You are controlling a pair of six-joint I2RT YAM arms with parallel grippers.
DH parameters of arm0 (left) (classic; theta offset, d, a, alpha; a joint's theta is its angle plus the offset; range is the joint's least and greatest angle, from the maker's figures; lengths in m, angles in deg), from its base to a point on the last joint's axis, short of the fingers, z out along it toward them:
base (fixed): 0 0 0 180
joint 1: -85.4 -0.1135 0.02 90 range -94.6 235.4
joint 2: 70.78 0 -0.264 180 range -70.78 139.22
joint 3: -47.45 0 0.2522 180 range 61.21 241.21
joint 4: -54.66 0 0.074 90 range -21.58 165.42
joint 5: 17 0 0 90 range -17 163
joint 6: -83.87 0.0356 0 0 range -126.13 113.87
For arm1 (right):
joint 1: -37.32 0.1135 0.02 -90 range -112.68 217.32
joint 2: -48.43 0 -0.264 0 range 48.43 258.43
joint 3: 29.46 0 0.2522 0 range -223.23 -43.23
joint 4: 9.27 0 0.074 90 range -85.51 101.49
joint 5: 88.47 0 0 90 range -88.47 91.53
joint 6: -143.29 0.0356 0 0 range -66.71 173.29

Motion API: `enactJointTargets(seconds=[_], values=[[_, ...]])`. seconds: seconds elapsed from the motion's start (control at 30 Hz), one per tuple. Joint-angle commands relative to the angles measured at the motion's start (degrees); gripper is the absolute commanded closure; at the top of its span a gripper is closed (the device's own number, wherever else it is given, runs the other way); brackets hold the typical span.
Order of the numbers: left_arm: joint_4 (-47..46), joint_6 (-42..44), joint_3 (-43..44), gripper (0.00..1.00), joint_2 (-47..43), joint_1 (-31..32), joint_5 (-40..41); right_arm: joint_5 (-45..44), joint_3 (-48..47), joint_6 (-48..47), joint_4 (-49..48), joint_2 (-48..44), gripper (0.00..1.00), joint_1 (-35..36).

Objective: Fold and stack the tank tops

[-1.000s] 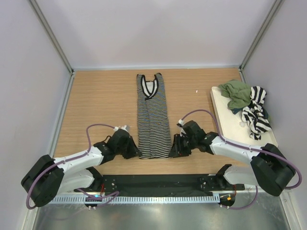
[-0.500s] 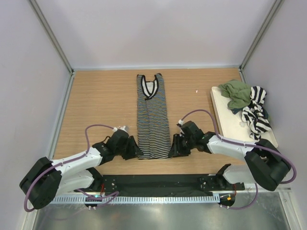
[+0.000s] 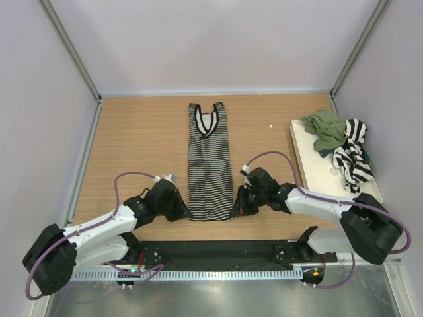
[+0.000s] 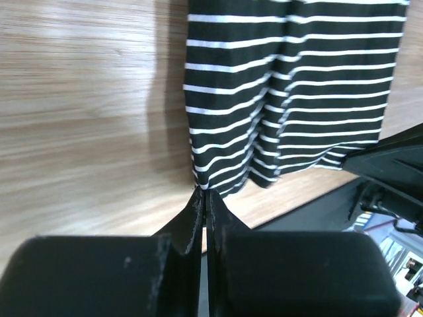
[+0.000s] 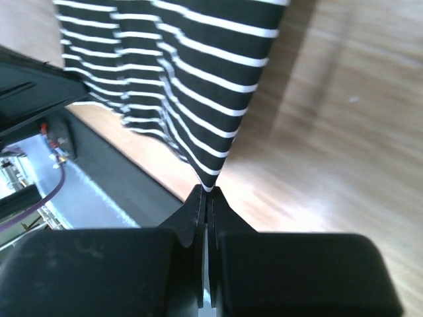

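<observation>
Left pincer [image 4: 203, 193] is clenched on the near left corner of the pinstriped tank top [image 3: 210, 165], its two black fingers pressed together over the hem, as the left wrist view shows. Right pincer [image 5: 206, 191] grips the opposite near corner the same way, fingers closed tight on the striped edge. Both arms reach low over the wooden bench [image 3: 139, 145] from their bases at the near edge, meeting the garment from either side. The pinstriped top lies flat in a long narrow strip down the middle of the bench, hem toward the arms and black-trimmed V neckline at the far end. Well apart to the right, a cream tray [image 3: 317, 168] sits along the bench's right edge. On its far half lie the olive green tank top [image 3: 325, 127], crumpled, and just beside it, touching, the broad-striped tank top [image 3: 353, 158], bunched against the tray's right side.
</observation>
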Motion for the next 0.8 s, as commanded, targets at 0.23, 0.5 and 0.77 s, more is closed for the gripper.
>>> enactJointTargets(seconds=[0.23,0.5,0.77], values=[[11.58,-0.77,8.63,1.00,-9.70,2.90,0.34,-1.34,-5.79,2.08,7.82,-10.91,0.99,2.33],[16.25,-0.34,14.17,0.99,-10.94,2.90,3.33,-5.29,-13.62,-2.40,16.35,-10.40,0.99,2.33],[16.43,2.83,20.76,0.99,-3.47,0.88,5.00,-6.80,-22.94,-6.89,19.34,-4.59,0.99,-1.53]])
